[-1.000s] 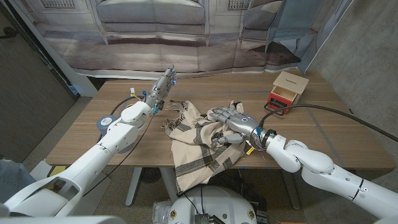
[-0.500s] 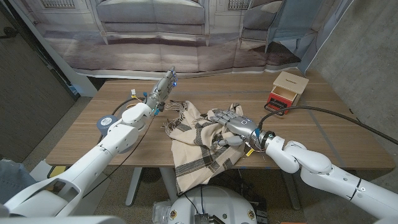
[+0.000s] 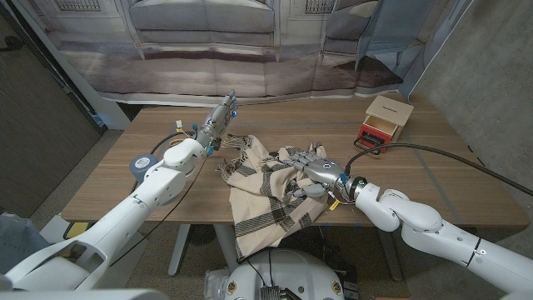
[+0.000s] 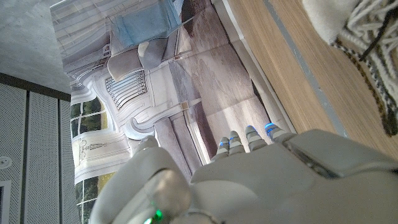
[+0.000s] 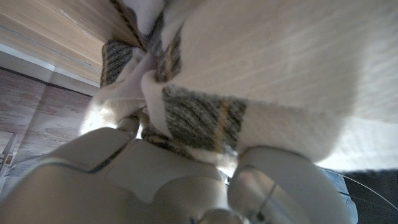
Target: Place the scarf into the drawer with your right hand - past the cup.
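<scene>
The scarf, cream with dark stripes, lies crumpled at the middle of the wooden table, with one end hanging over the front edge. My right hand sits on the scarf's right side, fingers spread over the cloth and thumb curled into a fold. In the right wrist view the scarf is bunched against my right hand, between thumb and fingers. The small wooden drawer box with its red drawer pulled out stands at the back right. My left hand stands behind the scarf's left end, fingers straight, holding nothing.
A printed backdrop hangs just behind the table's far edge. A black cable runs from my right arm over the table's right side. The scarf's fringe lies near my left hand in the left wrist view.
My right hand has sunk a little lower onto the scarf and drawn slightly toward the front edge. The left hand and the drawer box have not moved.
</scene>
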You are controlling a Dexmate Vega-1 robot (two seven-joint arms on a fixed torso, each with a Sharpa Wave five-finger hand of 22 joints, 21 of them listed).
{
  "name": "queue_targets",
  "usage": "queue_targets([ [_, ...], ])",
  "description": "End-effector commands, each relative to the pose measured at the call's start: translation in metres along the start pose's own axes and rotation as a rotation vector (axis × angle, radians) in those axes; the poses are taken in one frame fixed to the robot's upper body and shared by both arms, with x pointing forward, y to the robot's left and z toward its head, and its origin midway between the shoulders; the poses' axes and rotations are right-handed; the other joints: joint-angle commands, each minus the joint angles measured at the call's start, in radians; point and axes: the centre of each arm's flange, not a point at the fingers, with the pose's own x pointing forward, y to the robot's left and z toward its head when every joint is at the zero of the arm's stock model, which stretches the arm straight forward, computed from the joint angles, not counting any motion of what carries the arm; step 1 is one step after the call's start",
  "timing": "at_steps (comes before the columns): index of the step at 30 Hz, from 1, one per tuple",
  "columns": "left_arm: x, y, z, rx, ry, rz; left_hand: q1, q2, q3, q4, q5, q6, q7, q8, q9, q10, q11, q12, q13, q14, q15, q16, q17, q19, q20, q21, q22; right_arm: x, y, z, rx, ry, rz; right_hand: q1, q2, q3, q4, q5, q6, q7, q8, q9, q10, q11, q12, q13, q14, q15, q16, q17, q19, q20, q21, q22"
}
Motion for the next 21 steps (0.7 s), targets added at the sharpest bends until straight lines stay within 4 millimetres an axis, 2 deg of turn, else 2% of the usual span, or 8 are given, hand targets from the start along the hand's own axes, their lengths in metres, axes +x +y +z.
queue_targets([
  [1,-0.0033,-0.0007,0.0017,0.005,0.003,0.003,0.002,0.008,-0.006,0.000,0.007,0.003,-0.004,-0.002,0.003,0.003,-0.002,-0.001,0.004,-0.004,-0.002,-0.004,0.003,-0.002,0.010,-0.002,0.004,-0.0003,0.0060,-0.0051,-0.011,0.018,0.029,0.016,0.004,0.000,-0.011,0.009,0.008,-0.005,0.006,0.002,0.012,0.000,0.010,0.002,0.014,0.004,0.006,0.001,0.022,0.001,0.008,0.003],
  [5,-0.0055,0.0000,0.0027,0.009,0.003,0.007,0.002,0.008,-0.007,0.000,0.007,0.004,-0.003,-0.002,0.003,0.003,-0.002,-0.001,0.004,-0.004,-0.002,-0.004,0.003,-0.001,0.009,-0.002,0.004,-0.0004,0.0071,-0.0054,-0.022,0.018,0.027,0.030,0.007,0.002,-0.014,0.011,0.017,-0.009,0.009,0.002,0.020,0.004,0.012,0.002,0.026,0.000,0.007,0.001,0.047,0.002,0.012,0.002],
  [9,-0.0074,0.0003,0.0025,0.009,0.003,0.008,0.003,0.008,-0.008,0.000,0.007,0.003,-0.004,-0.002,0.003,0.003,-0.002,-0.001,0.004,-0.004,-0.003,-0.004,0.003,-0.002,0.011,-0.002,0.005,0.0005,0.0085,-0.0052,-0.042,0.019,0.034,0.069,0.014,0.008,-0.021,0.015,0.028,-0.013,0.010,0.003,0.027,0.000,0.014,0.003,0.055,-0.017,0.009,0.001,0.125,-0.001,0.030,0.003],
  [10,-0.0078,0.0000,0.0021,0.004,0.003,0.007,0.003,0.009,-0.008,0.000,0.006,0.003,-0.004,-0.002,0.003,0.003,-0.003,-0.001,0.004,-0.004,-0.002,-0.004,0.003,-0.002,0.011,-0.002,0.005,0.0009,0.0089,-0.0049,-0.052,0.021,0.035,0.074,0.015,0.009,-0.022,0.016,0.030,-0.013,0.011,0.003,0.029,-0.003,0.014,0.003,0.058,-0.017,0.009,0.001,0.133,-0.001,0.032,0.003],
  [16,-0.0103,0.0007,0.0024,0.009,0.007,0.010,0.003,0.009,-0.010,0.000,0.006,0.003,-0.005,-0.002,0.003,0.002,-0.003,-0.001,0.004,-0.003,-0.003,-0.004,0.003,-0.002,0.013,-0.001,0.005,0.0028,0.0099,-0.0049,-0.080,0.028,0.045,0.184,0.040,0.041,-0.041,0.016,0.036,-0.014,0.011,0.004,0.030,-0.008,0.013,0.004,0.091,-0.027,0.007,0.001,0.219,-0.001,0.043,0.001],
  [17,-0.0106,0.0009,0.0026,0.012,0.007,0.010,0.003,0.009,-0.010,0.000,0.006,0.003,-0.004,-0.002,0.003,0.002,-0.003,-0.001,0.004,-0.003,-0.003,-0.004,0.003,-0.002,0.013,-0.001,0.005,0.0029,0.0099,-0.0049,-0.083,0.028,0.043,0.208,0.043,0.047,-0.043,0.015,0.038,-0.014,0.011,0.004,0.030,-0.009,0.013,0.004,0.105,-0.035,0.010,0.002,0.235,-0.006,0.045,0.001],
  [19,-0.0113,0.0012,0.0027,0.009,0.004,0.012,0.003,0.010,-0.010,0.000,0.006,0.004,-0.004,-0.002,0.003,0.003,-0.004,-0.001,0.004,-0.003,-0.003,-0.004,0.003,-0.002,0.015,-0.001,0.005,0.0033,0.0093,-0.0051,-0.082,0.031,0.044,0.260,0.041,0.057,-0.041,0.008,0.051,-0.017,0.013,0.004,0.037,-0.012,0.014,0.004,0.154,-0.057,0.018,0.003,0.290,-0.034,0.053,0.003],
  [21,-0.0115,0.0015,0.0029,0.009,0.004,0.013,0.003,0.010,-0.011,0.000,0.006,0.004,-0.004,-0.002,0.003,0.003,-0.005,-0.001,0.004,-0.003,-0.002,-0.004,0.003,-0.002,0.015,-0.001,0.005,0.0037,0.0087,-0.0056,-0.081,0.030,0.044,0.278,0.039,0.058,-0.036,0.002,0.069,-0.022,0.017,0.005,0.053,-0.020,0.020,0.005,0.186,-0.068,0.024,0.005,0.325,-0.049,0.061,0.004],
])
